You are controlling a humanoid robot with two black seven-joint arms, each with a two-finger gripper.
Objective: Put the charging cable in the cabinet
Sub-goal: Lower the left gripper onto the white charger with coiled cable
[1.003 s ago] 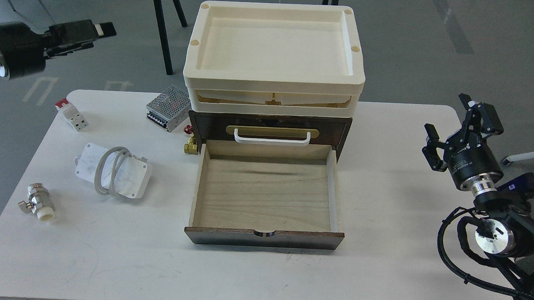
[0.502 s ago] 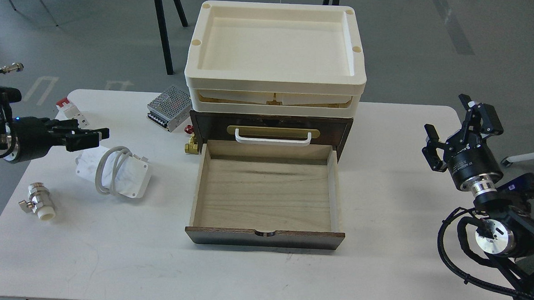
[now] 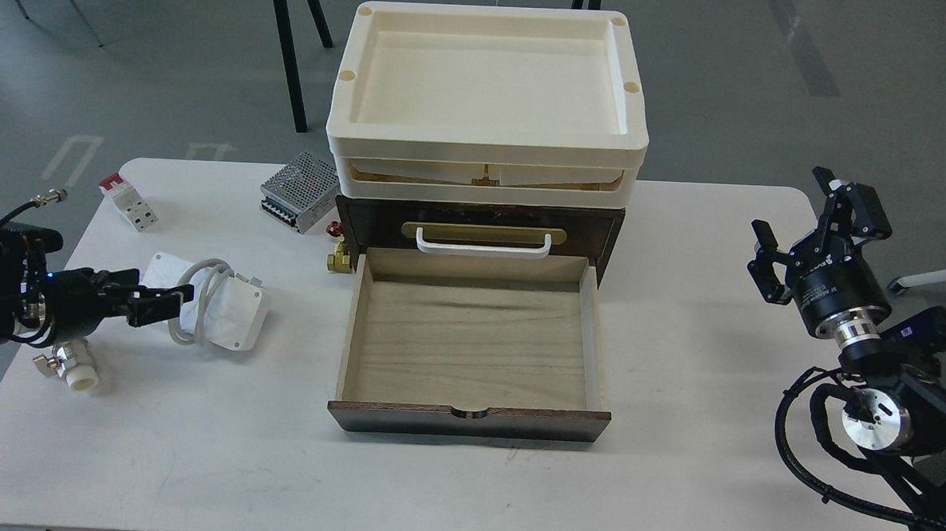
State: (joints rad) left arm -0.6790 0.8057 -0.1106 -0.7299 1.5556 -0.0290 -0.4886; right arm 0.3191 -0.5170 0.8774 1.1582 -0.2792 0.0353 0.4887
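The charging cable (image 3: pixel 227 312), a flat white adapter with grey-white cord looped round its middle, lies on the table left of the cabinet (image 3: pixel 479 218). The cabinet's pale wood drawer (image 3: pixel 469 345) is pulled out and empty, and a cream tray top (image 3: pixel 489 75) sits on it. My left gripper (image 3: pixel 170 300) comes in low from the left. Its dark fingers are wide open at the adapter's left edge and hide part of it. My right gripper (image 3: pixel 802 228) is open and empty, held above the table's right end.
A perforated silver power-supply box (image 3: pixel 301 190) and a white-and-red breaker block (image 3: pixel 128 202) sit at the back left. A silver valve (image 3: pixel 69 364) lies by my left arm. A small brass valve (image 3: pixel 338 256) stands at the cabinet's left front corner.
My left arm has dropped from high at the far left down to table level, and its gripper has reached the adapter's left edge. The right arm, the cable and the drawer have not moved.
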